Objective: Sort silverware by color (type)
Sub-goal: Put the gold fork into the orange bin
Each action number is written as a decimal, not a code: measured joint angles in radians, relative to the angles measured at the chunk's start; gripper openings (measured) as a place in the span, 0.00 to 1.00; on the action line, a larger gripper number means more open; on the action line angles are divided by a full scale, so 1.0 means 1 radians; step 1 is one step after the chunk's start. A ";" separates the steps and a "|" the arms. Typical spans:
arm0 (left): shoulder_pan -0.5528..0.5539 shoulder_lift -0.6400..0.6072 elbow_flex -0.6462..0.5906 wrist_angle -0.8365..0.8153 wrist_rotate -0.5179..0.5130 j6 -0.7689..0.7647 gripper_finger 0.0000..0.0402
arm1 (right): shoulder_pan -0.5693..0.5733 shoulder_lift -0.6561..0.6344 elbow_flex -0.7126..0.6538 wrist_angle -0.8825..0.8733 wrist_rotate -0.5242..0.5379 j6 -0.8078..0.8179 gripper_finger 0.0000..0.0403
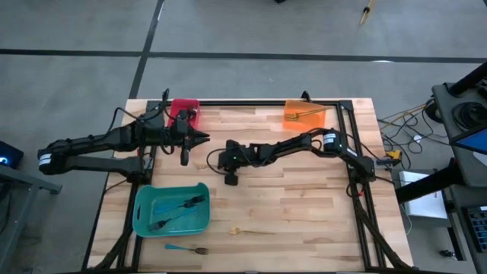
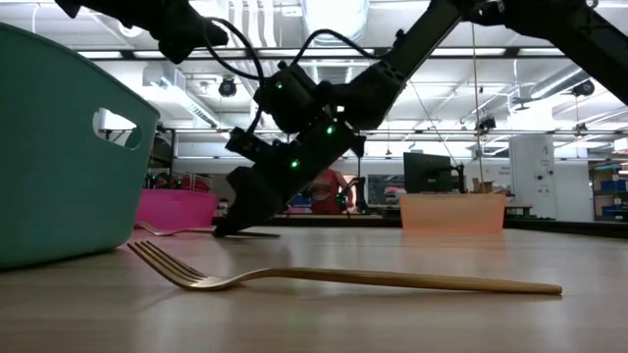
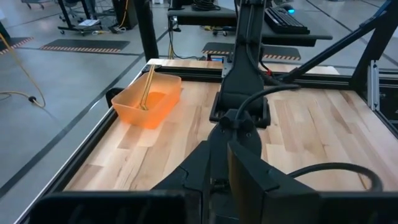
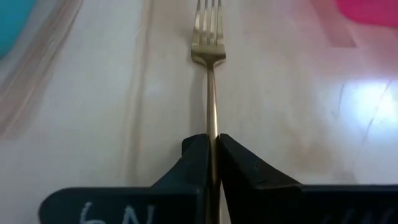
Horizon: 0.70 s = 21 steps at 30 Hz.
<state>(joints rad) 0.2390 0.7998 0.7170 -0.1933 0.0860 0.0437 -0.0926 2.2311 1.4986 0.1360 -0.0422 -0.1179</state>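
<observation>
- Gold fork (image 2: 343, 278) lies flat on the tabletop (image 1: 304, 198) nearest the low camera, tines toward the teal bin (image 1: 144, 221), near the front edge.
- Right gripper (image 4: 212, 155) is down at the tabletop's middle, fingers (image 4: 194, 163) pinched narrow on the handle of a second gold fork (image 4: 208, 37); the fork points straight ahead of the fingers, tines away, lying on the wood.
- Same gripper in the high view: (image 1: 230, 176), arm reaching in from the right side.
- Left gripper (image 1: 185, 156) hovers just in front of the red bin (image 1: 185, 109) at the back left. Fingers look nearly together, but I cannot tell whether they hold anything.
- Teal bin, front left, holds several blue-handled forks (image 1: 179, 205).
- One more blue fork (image 1: 188, 249) lies on the tabletop just in front of the teal bin, outside it.
- Orange bin (image 1: 303, 116) at the back right holds a gold piece (image 3: 148, 84) leaning against its wall.
- Red bin contents are not visible.
- Low view also shows a fork (image 2: 177, 231) lying on the tabletop in front of the red bin; colour unclear.
</observation>
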 joint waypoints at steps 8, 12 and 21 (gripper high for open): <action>0.000 0.002 0.000 -0.001 0.000 0.000 0.09 | 0.002 -0.138 -0.004 -0.311 -0.005 -0.119 0.03; 0.000 0.002 0.000 0.000 0.000 0.000 0.09 | -0.006 -0.214 -0.004 -0.468 0.001 -0.149 0.03; 0.000 0.011 0.000 -0.001 0.000 0.000 0.09 | -0.052 -0.381 -0.003 -0.776 0.071 -0.201 0.03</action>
<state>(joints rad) 0.2390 0.8111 0.7166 -0.1944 0.0860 0.0437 -0.1447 1.8503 1.4956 -0.6405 0.0286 -0.3191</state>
